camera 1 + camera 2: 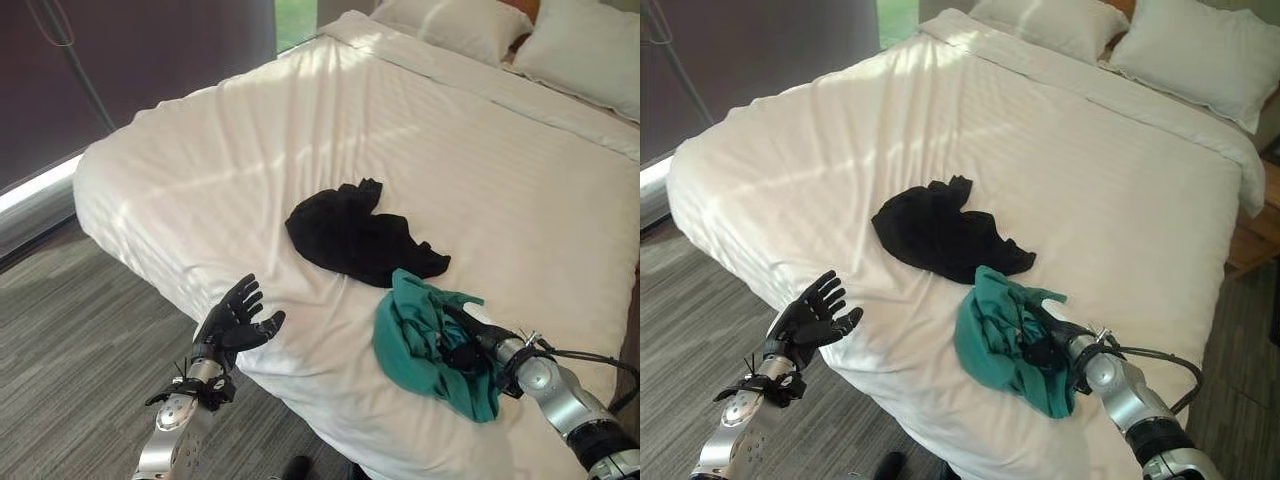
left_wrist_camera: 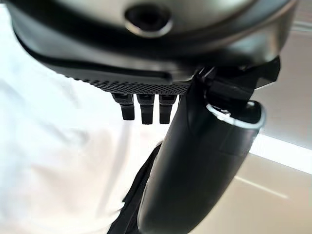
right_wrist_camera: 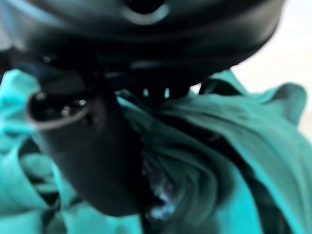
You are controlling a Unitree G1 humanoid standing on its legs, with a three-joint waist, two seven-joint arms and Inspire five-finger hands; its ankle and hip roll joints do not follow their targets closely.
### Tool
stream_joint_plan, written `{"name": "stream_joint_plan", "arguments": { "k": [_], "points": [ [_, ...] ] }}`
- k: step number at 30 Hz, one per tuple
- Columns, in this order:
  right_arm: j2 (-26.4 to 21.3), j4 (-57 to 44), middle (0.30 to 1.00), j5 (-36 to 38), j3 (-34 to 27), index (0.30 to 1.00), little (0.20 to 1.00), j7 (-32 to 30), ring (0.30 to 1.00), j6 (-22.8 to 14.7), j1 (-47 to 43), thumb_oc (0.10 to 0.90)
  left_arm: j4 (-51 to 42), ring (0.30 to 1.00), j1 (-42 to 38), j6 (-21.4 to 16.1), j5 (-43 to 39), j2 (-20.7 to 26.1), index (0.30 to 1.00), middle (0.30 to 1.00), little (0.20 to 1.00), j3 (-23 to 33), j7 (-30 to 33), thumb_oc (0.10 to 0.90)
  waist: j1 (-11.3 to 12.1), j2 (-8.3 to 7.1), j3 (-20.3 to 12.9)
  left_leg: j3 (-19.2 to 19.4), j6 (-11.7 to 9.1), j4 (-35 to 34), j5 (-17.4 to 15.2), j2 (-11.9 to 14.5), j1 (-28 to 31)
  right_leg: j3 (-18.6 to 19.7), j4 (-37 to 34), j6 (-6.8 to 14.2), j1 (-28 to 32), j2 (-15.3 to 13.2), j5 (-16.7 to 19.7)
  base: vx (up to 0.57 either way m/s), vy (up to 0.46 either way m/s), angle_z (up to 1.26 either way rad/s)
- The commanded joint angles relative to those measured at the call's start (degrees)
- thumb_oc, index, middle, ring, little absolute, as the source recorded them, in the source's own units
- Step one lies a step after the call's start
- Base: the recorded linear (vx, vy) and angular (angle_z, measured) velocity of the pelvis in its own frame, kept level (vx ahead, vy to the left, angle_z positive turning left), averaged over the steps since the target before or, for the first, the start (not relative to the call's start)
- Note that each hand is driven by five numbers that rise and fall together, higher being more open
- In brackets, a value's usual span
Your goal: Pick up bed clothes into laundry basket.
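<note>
A crumpled teal garment (image 1: pixel 425 345) lies near the front edge of the white bed (image 1: pixel 430 150). My right hand (image 1: pixel 468 348) is buried in its folds, fingers still spread in the teal cloth (image 3: pixel 229 146). Just behind it on the sheet lies a black garment (image 1: pixel 355 233), untouched. My left hand (image 1: pixel 235 317) hovers by the bed's front left edge with straight spread fingers (image 2: pixel 142 108), holding nothing; the white sheet shows past them in the left wrist view.
Two white pillows (image 1: pixel 530 35) lie at the head of the bed. Grey carpet floor (image 1: pixel 70 340) runs along the bed's left side, with a dark wall and a bright window strip (image 1: pixel 40 185) behind it.
</note>
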Motion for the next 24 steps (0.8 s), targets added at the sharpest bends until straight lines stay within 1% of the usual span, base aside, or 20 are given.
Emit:
{"name": "stream_joint_plan", "arguments": {
  "k": [1,2,4,6,7,8,10,11,12,13,14,15,16,17,18,19,20,22,23,24],
  "points": [
    [0.6,7.5,0.300,-12.3,6.8,0.300,0.300,2.6,0.300,0.9,10.3,0.400,-5.8,0.900,-2.9,-5.3,3.5,3.4,0.900,0.900,0.900,4.4,-1.6,0.800,1.5,1.64,-3.2,-0.3,-3.4,-0.8,1.4,-1.8,-4.5,-1.5,4.3,2.4,0.7,-0.3,-6.1,0.04,-0.014,0.05],
    [0.6,7.3,0.300,-12.4,6.6,0.300,0.300,2.6,0.300,0.9,10.5,0.400,-5.8,0.900,-2.9,-5.3,3.5,3.5,0.900,0.900,0.900,4.3,-1.6,0.800,1.5,1.60,-3.2,-0.3,-3.4,-0.8,1.4,-1.8,-4.5,-1.6,4.3,2.4,0.7,-0.3,-6.1,0.03,-0.011,0.08],
    [0.6,5.7,0.300,-12.7,5.4,0.300,0.300,2.4,0.300,0.7,12.5,0.400,-5.9,0.900,-4.2,-5.8,6.3,6.4,0.900,0.900,0.900,5.9,-0.5,0.800,0.4,2.11,-3.1,0.1,-3.6,-0.8,1.2,-1.6,-4.3,-1.3,4.8,2.3,0.7,-0.3,-6.5,0.03,-0.023,0.05],
    [1.1,3.4,0.300,-11.4,4.4,0.300,0.300,2.1,0.300,1.0,14.3,0.400,-6.6,0.900,-7.8,-6.5,7.3,9.2,0.900,0.900,0.900,6.9,1.1,0.800,-1.1,2.59,-2.9,0.6,-3.8,-0.8,0.9,-1.1,-4.0,-0.6,5.7,2.1,0.5,-0.3,-6.9,0.03,-0.046,0.01],
    [1.0,1.7,0.300,-10.4,4.3,0.300,0.300,2.3,0.300,1.0,14.8,0.400,-5.9,0.900,-13.0,-6.5,9.1,12.5,0.900,0.900,0.900,6.6,2.6,0.800,-3.0,2.92,-2.5,2.4,-4.4,-0.8,0.4,0.2,-2.7,1.1,6.6,1.9,0.5,0.0,-7.7,0.00,0.000,0.00],
    [1.1,1.6,0.300,-10.4,4.1,0.300,0.300,2.4,0.300,1.1,14.7,0.400,-5.6,0.900,-13.5,-6.6,9.1,12.6,0.900,0.900,0.900,6.4,2.7,0.800,-2.7,2.91,-2.2,2.5,-4.4,-0.8,0.7,0.2,-2.8,1.3,6.7,2.0,0.4,0.0,-7.5,0.00,0.000,0.00],
    [0.7,0.6,0.300,-8.3,4.4,0.300,0.300,2.0,0.300,1.4,13.9,0.400,-3.1,0.900,-21.8,-5.4,13.4,17.9,0.900,0.900,0.900,3.3,4.3,0.800,-4.5,2.39,-0.1,5.7,-5.6,6.3,-0.6,0.6,-5.1,3.9,7.5,1.8,0.1,-0.3,-7.4,-0.09,0.016,-0.17],
    [0.4,0.8,0.300,-7.4,5.0,0.300,0.300,1.9,0.300,1.6,12.4,0.400,-2.1,0.900,-26.4,-5.1,14.9,20.7,0.900,0.900,0.900,1.6,5.7,0.800,-4.6,2.26,1.0,6.5,-5.4,9.7,-1.0,0.3,-7.2,5.4,8.1,2.0,-0.4,-0.4,-7.3,-0.12,0.154,-0.36],
    [-0.1,2.3,0.300,-6.1,6.6,0.300,0.300,2.0,0.300,2.1,9.3,0.400,0.7,0.900,-34.3,-3.7,16.3,24.3,0.900,0.900,0.900,-2.8,5.7,0.800,-5.1,2.23,1.6,8.7,-4.9,10.4,-0.9,2.5,-9.1,8.4,8.9,3.0,-1.2,-1.0,-7.1,-0.07,0.141,-0.30],
    [0.1,2.3,0.300,-6.1,6.5,0.300,0.300,2.0,0.300,2.1,9.2,0.400,1.2,0.900,-35.0,-3.7,16.2,24.4,0.900,0.900,0.900,-3.2,5.7,0.800,-4.6,2.03,1.8,9.1,-4.9,10.2,-0.9,2.6,-9.0,8.8,9.0,3.0,-1.3,-0.9,-7.1,0.06,0.209,-0.63],
    [0.0,2.1,0.300,-4.2,7.2,0.300,0.300,2.3,0.300,2.7,8.2,0.400,5.7,0.900,-42.1,-2.4,17.6,27.1,0.900,0.900,0.900,-7.7,5.8,0.800,-5.5,2.23,0.8,11.6,-4.6,6.3,0.6,6.2,-9.5,10.6,8.1,3.9,-0.9,-1.5,-6.7,0.09,0.086,-0.58],
    [0.1,2.1,0.300,-4.2,6.9,0.300,0.300,2.3,0.300,2.8,8.2,0.400,6.2,0.900,-42.9,-2.5,17.5,27.1,0.900,0.900,0.900,-8.3,5.8,0.800,-5.1,2.04,0.9,11.8,-4.6,5.7,0.7,6.3,-9.2,10.8,8.0,3.9,-0.9,-1.4,-6.7,0.15,0.149,-0.76],
    [0.2,0.8,0.300,-2.8,6.7,0.300,0.300,2.3,0.300,2.8,8.4,0.400,9.2,0.900,-46.6,-1.7,19.3,28.7,0.900,0.900,0.900,-10.7,6.3,0.800,-5.9,2.92,0.2,12.1,-4.9,2.9,1.8,7.2,-9.0,12.1,7.1,4.4,-0.4,-1.3,-6.3,0.13,0.219,-0.67],
    [0.2,-1.5,0.300,-1.7,6.6,0.300,0.300,2.5,0.300,2.6,8.7,0.400,13.8,0.900,-54.1,-0.9,23.5,30.9,0.900,0.900,0.900,-16.9,6.3,0.800,-6.7,4.40,-0.4,13.7,-5.2,0.0,2.2,7.9,-7.1,13.7,6.2,5.0,0.2,-1.6,-6.3,0.17,0.330,-0.77],
    [0.2,-1.6,0.300,-1.2,7.1,0.300,0.300,2.5,0.300,2.4,9.0,0.400,16.8,0.900,-58.5,-0.7,26.6,31.1,0.900,0.900,0.900,-20.4,6.8,0.800,-7.7,5.18,-1.2,15.0,-5.2,-0.8,1.7,7.8,-6.0,14.4,5.6,5.5,0.3,-2.1,-5.9,0.11,0.269,-0.65],
    [0.5,-1.6,0.300,-1.2,6.8,0.300,0.300,2.5,0.300,2.4,9.1,0.400,17.5,0.900,-59.5,-0.9,26.6,30.9,0.900,0.900,0.900,-21.3,6.9,0.800,-7.2,4.91,-1.1,15.1,-5.1,-0.8,1.6,7.8,-6.0,14.5,5.5,5.5,0.4,-2.1,-5.9,0.13,0.365,-0.50],
    [1.7,-1.1,0.300,-0.6,7.7,0.300,0.300,2.8,0.300,2.7,9.2,0.400,23.6,0.900,-63.5,-0.4,24.8,29.7,0.900,0.900,0.900,-24.1,6.5,0.800,-9.3,5.99,-2.1,17.0,-4.4,-0.8,0.5,7.0,-4.9,15.4,5.1,6.6,-0.1,-4.0,-5.0,0.15,0.382,-0.59],
    [2.9,-1.8,0.300,0.3,7.6,0.300,0.300,3.4,0.300,2.6,10.4,0.400,27.4,0.900,-67.8,0.1,29.6,30.8,0.900,0.900,0.900,-27.7,5.9,0.800,-10.3,6.32,-2.3,20.1,-3.2,-0.8,-0.7,6.2,-3.6,16.8,6.6,8.0,-0.9,-5.4,-3.9,0.14,0.375,-0.66],
    [3.1,-1.8,0.300,0.3,7.5,0.300,0.300,3.4,0.300,2.6,10.4,0.400,27.6,0.900,-68.3,0.0,29.7,30.7,0.900,0.900,0.900,-28.1,5.9,0.800,-9.8,6.04,-2.2,20.4,-3.2,-0.8,-0.7,6.2,-3.4,17.2,6.8,8.0,-1.0,-5.4,-4.0,0.07,0.294,-0.74],
    [4.3,-1.5,0.300,0.9,8.2,0.300,0.300,3.5,0.300,2.4,9.9,0.400,29.5,0.900,-68.9,0.4,31.0,32.1,0.900,0.900,0.900,-28.3,6.6,0.800,-10.6,6.17,-1.5,22.7,-2.6,-0.8,-1.0,6.3,-2.6,17.8,10.7,8.6,-3.0,-5.2,-3.2,0.03,0.174,-0.82]
  ]
}}
